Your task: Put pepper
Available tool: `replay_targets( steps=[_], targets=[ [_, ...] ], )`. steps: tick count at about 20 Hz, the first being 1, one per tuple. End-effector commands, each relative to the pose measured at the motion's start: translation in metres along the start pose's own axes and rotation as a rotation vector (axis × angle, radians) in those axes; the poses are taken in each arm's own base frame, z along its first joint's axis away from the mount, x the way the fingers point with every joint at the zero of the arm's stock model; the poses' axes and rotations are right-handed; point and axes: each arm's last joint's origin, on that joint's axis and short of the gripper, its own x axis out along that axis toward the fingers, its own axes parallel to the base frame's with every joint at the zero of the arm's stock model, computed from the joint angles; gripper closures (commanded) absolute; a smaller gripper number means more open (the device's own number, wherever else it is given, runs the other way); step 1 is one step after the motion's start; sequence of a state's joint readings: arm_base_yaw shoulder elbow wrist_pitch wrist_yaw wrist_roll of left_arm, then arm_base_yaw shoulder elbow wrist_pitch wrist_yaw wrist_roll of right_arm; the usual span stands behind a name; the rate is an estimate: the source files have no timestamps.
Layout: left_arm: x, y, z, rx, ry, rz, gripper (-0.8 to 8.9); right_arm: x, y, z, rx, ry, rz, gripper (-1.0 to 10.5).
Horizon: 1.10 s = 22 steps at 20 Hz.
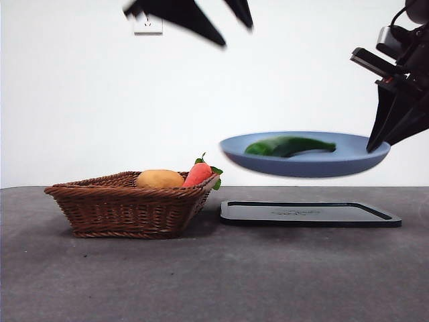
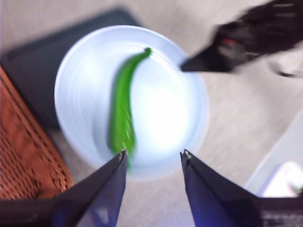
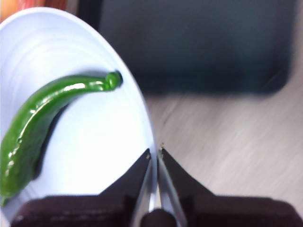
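A long glossy green pepper point(image 1: 288, 145) lies on a pale blue plate point(image 1: 315, 164) that hangs in the air above a dark tray point(image 1: 310, 213). My right gripper point(image 1: 373, 146) is shut on the plate's rim at the right and holds it up; in the right wrist view the jaws point(image 3: 155, 152) pinch the rim beside the pepper point(image 3: 42, 118). My left gripper point(image 1: 231, 33) is open and empty high above the plate. The left wrist view shows its jaws point(image 2: 154, 158) over the plate point(image 2: 161, 109) and pepper point(image 2: 122, 109).
A brown wicker basket point(image 1: 114, 204) stands at the left with a yellow-orange fruit point(image 1: 159, 179) and a red-orange carrot point(image 1: 198, 174) in it. The dark flat tray lies on the grey table under the plate.
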State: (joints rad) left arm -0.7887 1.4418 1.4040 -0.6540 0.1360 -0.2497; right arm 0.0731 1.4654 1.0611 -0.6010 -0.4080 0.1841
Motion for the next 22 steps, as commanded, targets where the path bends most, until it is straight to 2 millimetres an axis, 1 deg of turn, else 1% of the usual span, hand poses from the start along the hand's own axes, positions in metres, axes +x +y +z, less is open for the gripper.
replay_targets(
  steps=[1, 3, 6, 8, 11, 13, 16, 20, 21, 22],
  targets=[
    [-0.026, -0.009, 0.006, 0.035, -0.068, -0.029, 6.08, 0.003, -0.008, 0.024, 0.036, -0.03, -0.01, 9.4],
    [-0.048, -0.011, 0.005, 0.042, -0.112, -0.039, 6.08, 0.013, -0.017, 0.043, 0.07, -0.03, -0.022, 9.4],
    [-0.07, -0.014, 0.003, 0.055, -0.154, -0.045, 6.08, 0.034, -0.03, 0.064, 0.097, -0.011, -0.034, 9.4],
    [-0.079, -0.014, 0.002, 0.057, -0.168, -0.048, 6.08, 0.052, -0.038, 0.076, 0.112, 0.003, -0.063, 9.4],
    [-0.08, -0.014, -0.001, 0.054, -0.149, -0.044, 6.08, 0.074, -0.049, 0.088, 0.126, 0.027, -0.068, 9.4],
    [-0.08, -0.013, -0.002, 0.051, -0.133, -0.039, 6.08, 0.086, -0.055, 0.089, 0.134, 0.042, -0.072, 9.4],
    [-0.08, -0.014, -0.002, 0.051, -0.136, -0.04, 6.08, 0.1, -0.064, 0.086, 0.146, 0.066, -0.099, 9.4],
    [-0.08, -0.014, -0.002, 0.043, -0.134, -0.039, 6.08, 0.104, -0.067, 0.085, 0.127, 0.074, -0.1, 9.4],
    [-0.08, -0.014, -0.002, 0.043, -0.133, -0.039, 6.08, 0.104, -0.067, 0.085, 0.12, 0.072, -0.099, 9.3],
    [-0.08, -0.013, -0.002, 0.043, -0.133, -0.038, 6.08, 0.104, -0.067, 0.085, 0.113, 0.074, -0.1, 8.9]
  ],
)
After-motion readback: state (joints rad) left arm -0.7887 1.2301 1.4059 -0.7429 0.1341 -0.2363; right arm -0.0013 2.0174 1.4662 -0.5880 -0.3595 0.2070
